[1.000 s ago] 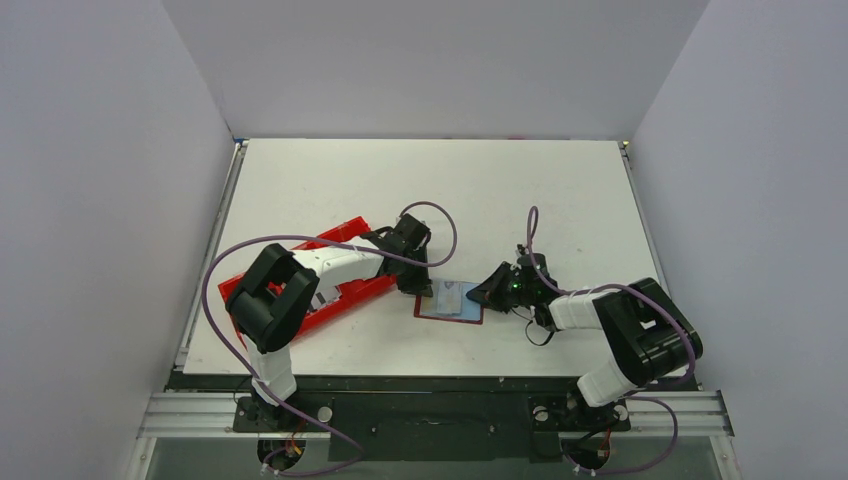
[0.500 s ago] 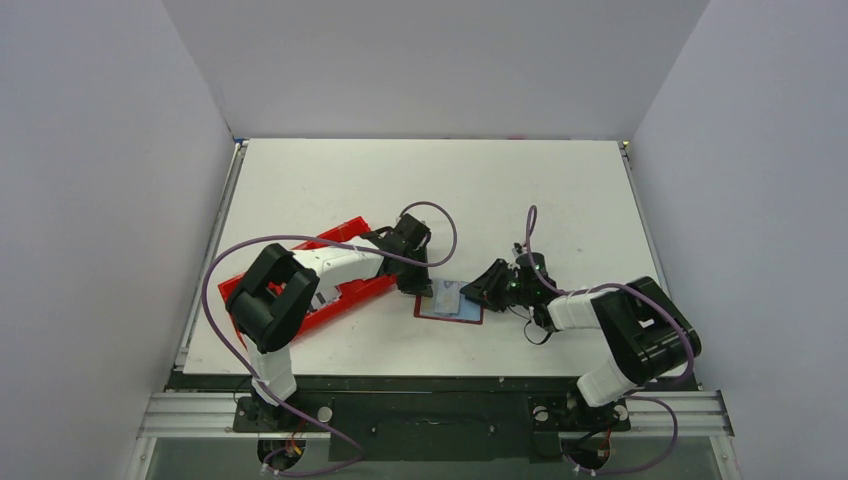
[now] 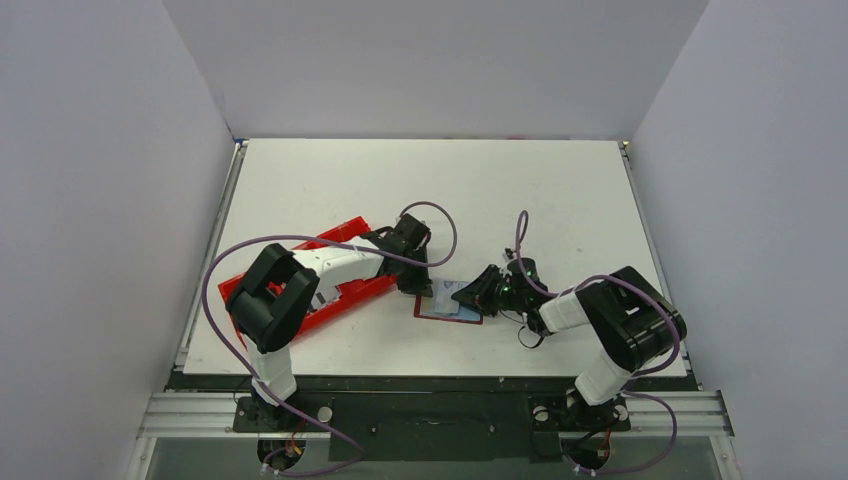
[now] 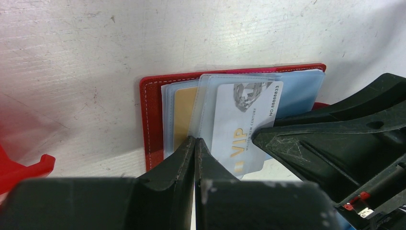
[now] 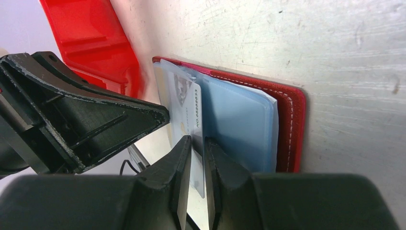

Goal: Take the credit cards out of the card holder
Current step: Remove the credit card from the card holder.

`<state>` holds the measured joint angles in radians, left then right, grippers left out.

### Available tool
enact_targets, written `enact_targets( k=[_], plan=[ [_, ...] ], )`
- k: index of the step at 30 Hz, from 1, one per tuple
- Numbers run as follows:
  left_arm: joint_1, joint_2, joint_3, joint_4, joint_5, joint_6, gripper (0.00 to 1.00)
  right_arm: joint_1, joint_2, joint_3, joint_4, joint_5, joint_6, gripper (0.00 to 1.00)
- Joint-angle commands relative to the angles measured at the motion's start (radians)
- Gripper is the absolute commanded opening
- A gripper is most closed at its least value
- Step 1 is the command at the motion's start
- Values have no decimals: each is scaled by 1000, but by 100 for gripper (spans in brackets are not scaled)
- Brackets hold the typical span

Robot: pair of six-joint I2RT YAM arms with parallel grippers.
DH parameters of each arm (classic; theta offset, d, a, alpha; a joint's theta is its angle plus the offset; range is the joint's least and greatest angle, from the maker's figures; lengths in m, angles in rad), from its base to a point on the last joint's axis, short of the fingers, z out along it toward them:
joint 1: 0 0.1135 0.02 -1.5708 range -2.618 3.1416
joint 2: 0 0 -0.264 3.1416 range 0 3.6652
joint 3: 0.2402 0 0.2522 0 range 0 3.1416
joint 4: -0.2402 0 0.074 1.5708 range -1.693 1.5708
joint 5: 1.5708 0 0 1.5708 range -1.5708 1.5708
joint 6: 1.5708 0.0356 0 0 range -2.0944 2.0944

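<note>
The small dark-red bifold card holder point(image 3: 448, 303) is lying open and flat on the white table point(image 3: 450, 190), a bit toward 6 o'clock from the middle in my top view, with its grey-blue pocket leaves facing up. A thin white plastic VIP card point(image 4: 244, 120) with gold lettering is sticking partway out of the leaves on the holder's 3 o'clock side. A gold-tan plastic card point(image 4: 184, 115) sits fully tucked in a clear pocket just beside it.

The right gripper point(image 5: 196, 141) comes in low from 3 o'clock. Its fingers are only a narrow slot apart, and the near edge of the VIP card runs through that slot. It looks like a pinch, but I honestly can't tell if the pads are biting or just straddling the card.

The left gripper point(image 4: 195, 143) comes in from 9 o'clock with its fingers pressed fully together. The tips are down on the pocket leaves, right between the gold-tan card and the VIP card. I can't tell if a leaf is nipped in there. Both grippers' tips are near each other over the holder.

Further out at 9 o'clock, a bright-red plastic tray point(image 3: 345, 232) lies at an angle under the left arm, near the holder.
</note>
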<state>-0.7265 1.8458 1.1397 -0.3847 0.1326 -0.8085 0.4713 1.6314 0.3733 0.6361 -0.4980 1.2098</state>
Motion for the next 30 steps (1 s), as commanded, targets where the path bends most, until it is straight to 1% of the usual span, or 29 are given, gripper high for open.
enact_targets(
  k=[1, 6, 9, 13, 20, 30],
  plan=[
    [8, 49, -38, -75, -91, 25, 0, -3, -2, -14, 75, 15, 12, 14],
    [8, 47, -41, -74, -91, 23, 0, -9, -14, -29, 79, 20, 16, 13],
    [7, 46, -41, -73, -92, 23, 0, -10, -16, -32, 88, 19, 22, 9],
    [7, 43, -43, -73, -94, 22, 0, -12, -25, -40, 94, 24, 30, 7],
    [7, 44, -44, -75, -97, 20, 0, -22, -52, -48, 57, 35, 8, 0],
    [8, 45, -46, -77, -97, 19, 0, -52, -81, -68, 30, 28, -16, 1]
  ],
)
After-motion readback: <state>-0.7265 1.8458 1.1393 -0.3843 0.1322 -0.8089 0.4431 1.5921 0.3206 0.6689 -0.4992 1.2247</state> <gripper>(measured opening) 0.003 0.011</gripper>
